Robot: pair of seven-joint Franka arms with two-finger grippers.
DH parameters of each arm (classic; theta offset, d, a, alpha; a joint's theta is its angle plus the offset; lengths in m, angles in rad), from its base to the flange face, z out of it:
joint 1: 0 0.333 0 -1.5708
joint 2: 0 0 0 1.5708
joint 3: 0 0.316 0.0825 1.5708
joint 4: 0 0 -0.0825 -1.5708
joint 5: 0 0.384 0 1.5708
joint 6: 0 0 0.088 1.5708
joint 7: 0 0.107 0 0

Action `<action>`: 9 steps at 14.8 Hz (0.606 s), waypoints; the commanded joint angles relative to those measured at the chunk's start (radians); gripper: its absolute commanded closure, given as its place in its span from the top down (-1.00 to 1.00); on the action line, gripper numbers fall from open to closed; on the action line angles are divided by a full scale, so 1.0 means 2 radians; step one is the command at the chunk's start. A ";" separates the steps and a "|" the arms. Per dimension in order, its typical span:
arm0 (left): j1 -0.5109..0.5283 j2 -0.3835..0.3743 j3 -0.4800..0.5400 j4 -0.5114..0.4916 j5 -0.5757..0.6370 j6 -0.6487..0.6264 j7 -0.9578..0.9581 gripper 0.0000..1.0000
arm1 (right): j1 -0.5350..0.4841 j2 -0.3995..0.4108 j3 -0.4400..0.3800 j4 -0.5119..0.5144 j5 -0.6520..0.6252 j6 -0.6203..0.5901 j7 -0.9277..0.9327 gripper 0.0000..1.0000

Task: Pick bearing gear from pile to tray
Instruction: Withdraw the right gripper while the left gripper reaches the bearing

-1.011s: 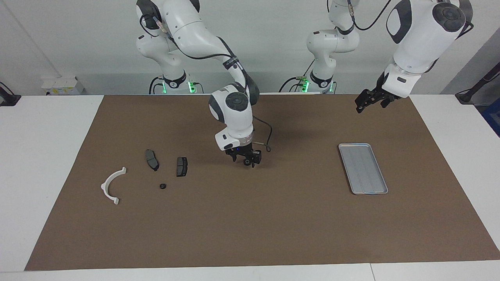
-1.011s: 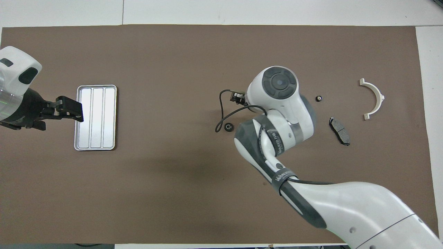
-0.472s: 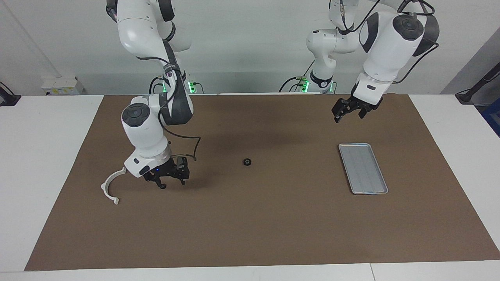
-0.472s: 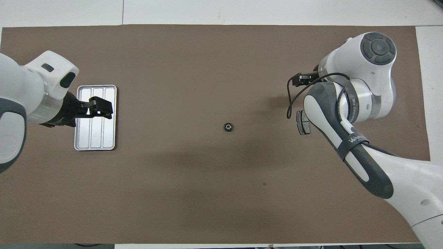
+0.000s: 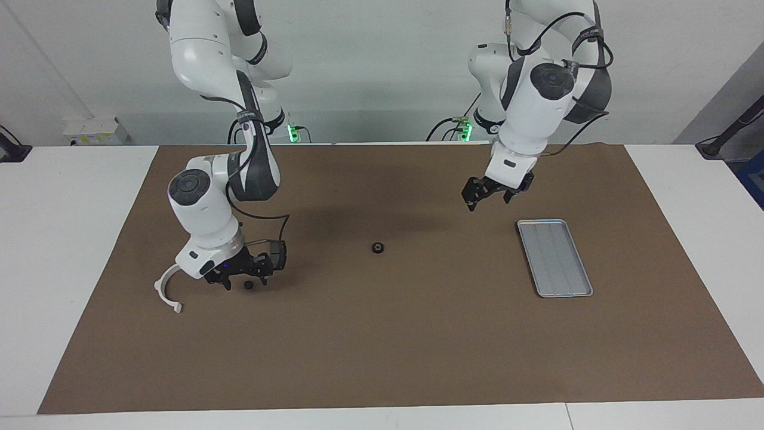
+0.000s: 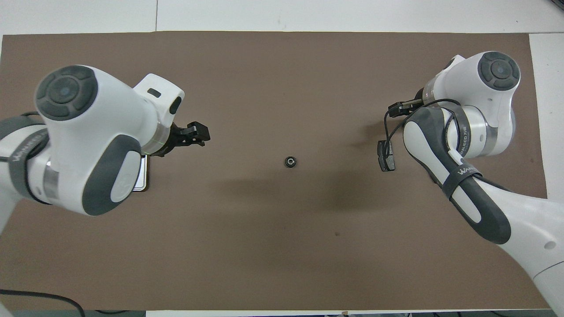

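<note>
While both end effectors hang spread and empty, the gear [image 5: 376, 248], between pile and tray [image 5: 555, 257], looks small, rigid; pinch its rim.

A brown mat [image 5: 382, 334] covered the white table [image 5: 65, 239]. The tray [image 5: 555, 258] was silver-grey with lengthwise grooves. A small bearing gear [image 5: 377, 248] was black, as was a second round piece [image 5: 248, 285]. The curved arc piece [image 5: 166, 289] was white. One brake-pad plate [image 6: 387, 156] was dark grey.
</note>
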 commanded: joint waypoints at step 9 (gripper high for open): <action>-0.138 0.209 0.011 0.145 0.018 0.056 -0.189 1.00 | -0.015 0.005 0.007 -0.033 0.002 0.041 -0.015 0.80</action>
